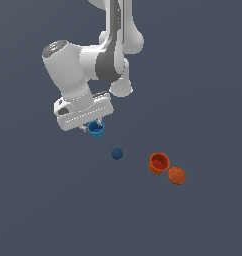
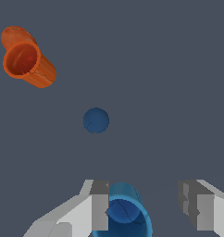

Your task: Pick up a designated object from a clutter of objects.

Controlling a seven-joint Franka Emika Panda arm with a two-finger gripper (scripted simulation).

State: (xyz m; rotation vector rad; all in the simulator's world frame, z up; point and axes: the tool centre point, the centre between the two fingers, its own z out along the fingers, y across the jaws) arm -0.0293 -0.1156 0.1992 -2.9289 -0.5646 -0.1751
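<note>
Flat dark grey-blue ground fills both views with no visible edges or markings. Nearest the wrist camera you see the gripper (image 2: 148,210), its two pale fingers (image 2: 99,210) spread wide; the blue cup (image 2: 124,213) sits in the gap close against one finger, while the other finger stands clear of it, so nothing is clamped. Note the cup's appearance: bright blue, round, open mouth facing the wrist camera, a lighter blue rim, and a darker interior. In the exterior view the blue cup (image 1: 96,130) appears directly below the white hand of the arm (image 1: 83,112), partly hidden by it; whether it rests on the ground cannot be told there. Farther out lies the dark blue ball (image 2: 96,120), well apart from the cup. Farthest are the orange-red cup (image 1: 159,163) and, just beside it toward the exterior view's right, the orange ball (image 1: 177,175).
</note>
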